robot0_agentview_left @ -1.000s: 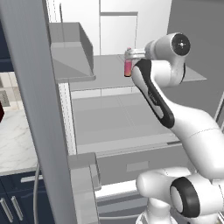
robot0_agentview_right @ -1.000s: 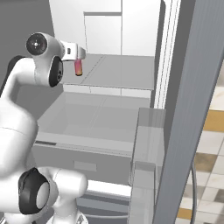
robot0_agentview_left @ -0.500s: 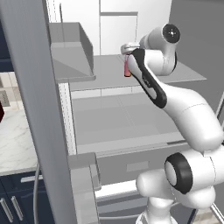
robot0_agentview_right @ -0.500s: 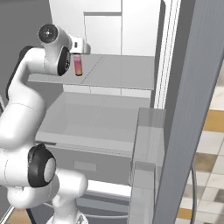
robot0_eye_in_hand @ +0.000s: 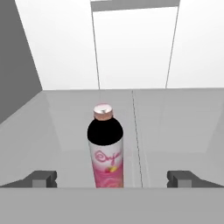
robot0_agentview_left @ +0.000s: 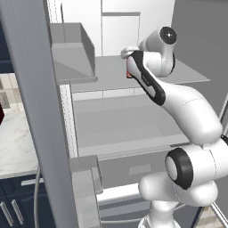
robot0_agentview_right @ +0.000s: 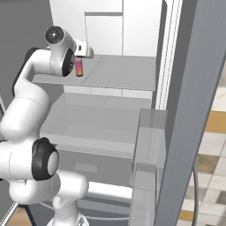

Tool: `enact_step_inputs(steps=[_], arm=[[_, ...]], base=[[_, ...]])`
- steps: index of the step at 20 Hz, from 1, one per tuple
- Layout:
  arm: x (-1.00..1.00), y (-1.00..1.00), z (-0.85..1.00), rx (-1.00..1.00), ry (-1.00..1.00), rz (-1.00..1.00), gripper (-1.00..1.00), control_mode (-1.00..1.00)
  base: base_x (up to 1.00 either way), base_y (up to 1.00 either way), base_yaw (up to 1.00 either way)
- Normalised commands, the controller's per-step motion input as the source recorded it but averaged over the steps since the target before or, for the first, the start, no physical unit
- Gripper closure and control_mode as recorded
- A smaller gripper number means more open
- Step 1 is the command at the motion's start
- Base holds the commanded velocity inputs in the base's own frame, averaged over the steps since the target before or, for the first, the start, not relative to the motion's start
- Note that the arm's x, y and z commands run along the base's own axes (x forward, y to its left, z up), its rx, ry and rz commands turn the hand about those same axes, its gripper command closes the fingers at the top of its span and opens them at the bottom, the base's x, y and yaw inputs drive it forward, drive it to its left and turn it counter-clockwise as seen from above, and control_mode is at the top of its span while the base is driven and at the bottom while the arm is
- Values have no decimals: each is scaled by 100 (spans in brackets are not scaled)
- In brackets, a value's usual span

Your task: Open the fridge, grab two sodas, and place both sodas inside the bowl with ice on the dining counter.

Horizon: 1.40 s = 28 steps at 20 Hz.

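So the tall grey fridge (robot0_agentview_left: 133, 133) with the white interior has its doors swung open, and the white arm is reaching in over the upper grey shelf (robot0_agentview_right: 119, 73). The two-finger gripper (robot0_eye_in_hand: 111, 178) has its dark finger tips (robot0_eye_in_hand: 41, 178) spread as wide as they go, nothing between them pinched. The small pink soda bottle with the dark neck and pinkish cap (robot0_eye_in_hand: 105, 146) stands upright on that shelf straight ahead of the gripper, centred between the two tips but not touching either one. From the right base camera you can see the same bottle (robot0_agentview_right: 79, 67) just below and in front of the hand, sitting near the left end of the shelf. In the left base view the bottle is mostly hidden behind the arm. Past the bottle is the white back wall of the fridge.
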Motion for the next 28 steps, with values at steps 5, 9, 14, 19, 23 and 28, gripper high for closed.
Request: enact_step_inputs(steps=[5, 9, 14, 19, 23, 28], arm=[[12, 15, -14, 0, 0, 0, -100, -100], [18, 5, -1, 0, 0, 0, -100, -100], [21, 0, 0, 0, 0, 0, -100, -100], [24, 0, 0, 0, 0, 0, -100, -100], [27, 0, 0, 0, 0, 0, -100, -100], [15, 0, -8, 0, 0, 0, 100, -100]], base=[[0, 0, 0], [0, 0, 0], [0, 0, 0], [0, 0, 0], [0, 0, 0], [0, 0, 0]])
